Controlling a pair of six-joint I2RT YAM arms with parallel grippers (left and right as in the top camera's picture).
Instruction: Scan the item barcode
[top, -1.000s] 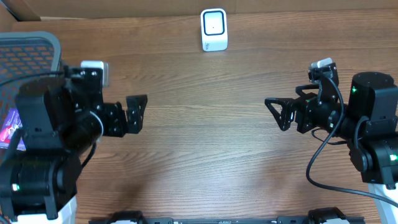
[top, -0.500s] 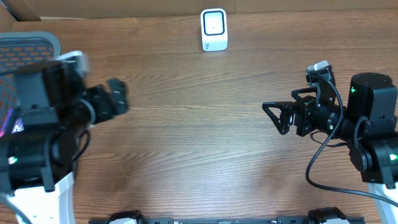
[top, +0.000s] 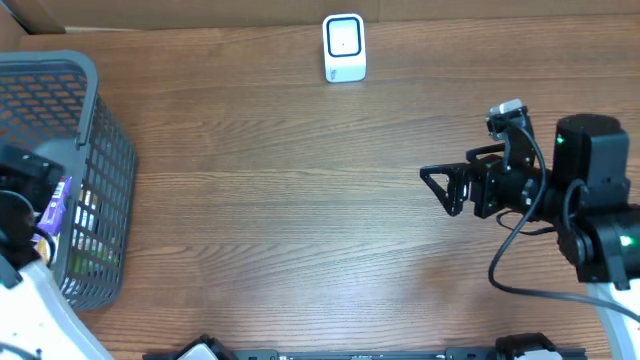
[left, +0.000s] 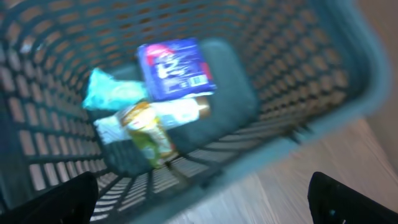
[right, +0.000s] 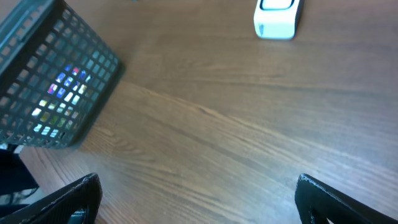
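Inside the grey plastic mesh basket, the purple rectangular packet with its printed barcode lay ungrasped among other goods. Above it, the left gripper hovered, jaws released; the right gripper was likewise spread and empty. The white box-shaped scanner stood well apart. Picking and scanning were not yet done.
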